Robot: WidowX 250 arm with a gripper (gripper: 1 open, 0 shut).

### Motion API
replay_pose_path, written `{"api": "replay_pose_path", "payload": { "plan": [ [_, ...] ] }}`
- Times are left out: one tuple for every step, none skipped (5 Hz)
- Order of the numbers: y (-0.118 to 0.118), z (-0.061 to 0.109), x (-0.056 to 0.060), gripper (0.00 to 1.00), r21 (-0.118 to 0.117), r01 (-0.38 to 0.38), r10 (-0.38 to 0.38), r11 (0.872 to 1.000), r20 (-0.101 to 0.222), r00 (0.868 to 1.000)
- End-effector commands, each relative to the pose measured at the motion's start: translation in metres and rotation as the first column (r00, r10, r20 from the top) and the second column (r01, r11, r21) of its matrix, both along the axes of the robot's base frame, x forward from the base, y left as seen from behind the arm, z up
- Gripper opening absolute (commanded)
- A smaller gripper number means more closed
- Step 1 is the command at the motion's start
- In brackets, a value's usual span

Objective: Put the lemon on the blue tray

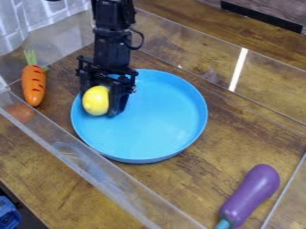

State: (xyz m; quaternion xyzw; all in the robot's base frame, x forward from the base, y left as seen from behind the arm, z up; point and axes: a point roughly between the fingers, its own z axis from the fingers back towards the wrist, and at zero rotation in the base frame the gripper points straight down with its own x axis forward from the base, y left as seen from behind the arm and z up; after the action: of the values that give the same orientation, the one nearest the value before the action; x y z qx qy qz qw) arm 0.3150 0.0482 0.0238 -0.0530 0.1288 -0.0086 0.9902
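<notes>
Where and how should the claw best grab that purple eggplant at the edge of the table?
I'd take the eggplant around the middle of its purple body, coming from above, with the fingers closing across its narrow width. It lies lengthwise on its side, so its long flanks should give a decent hold.

The place looked like a robot lab or test station: a robot arm [117,16] reached over a wood-grain desk [198,188] bordered by clear plastic walls [89,161], with a toy-like carrot [35,86] and eggplant [250,194] set out.
</notes>
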Motion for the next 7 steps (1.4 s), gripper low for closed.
{"api": "replay_pose_path", "payload": {
  "plan": [
    [-0.007,0.023,0.005,0.0,-0.013,0.032,-0.031,0.999,0.063,0.998],
    [-0.012,0.027,0.004,0.0,-0.027,0.045,-0.043,0.999,0.066,0.997],
    [-0.017,0.03,0.004,0.0,-0.039,0.057,-0.055,0.998,0.068,0.996],
    [-0.023,0.032,0.003,0.0,-0.05,0.071,-0.068,0.996,0.068,0.995],
    [-0.029,0.034,0.003,0.0,-0.061,0.085,-0.08,0.995,0.068,0.994],
    [-0.035,0.035,0.003,0.0,-0.071,0.097,-0.092,0.993,0.067,0.994],
    [-0.041,0.032,0.004,0.0,-0.078,0.108,-0.103,0.991,0.058,0.993]
  ]
}}
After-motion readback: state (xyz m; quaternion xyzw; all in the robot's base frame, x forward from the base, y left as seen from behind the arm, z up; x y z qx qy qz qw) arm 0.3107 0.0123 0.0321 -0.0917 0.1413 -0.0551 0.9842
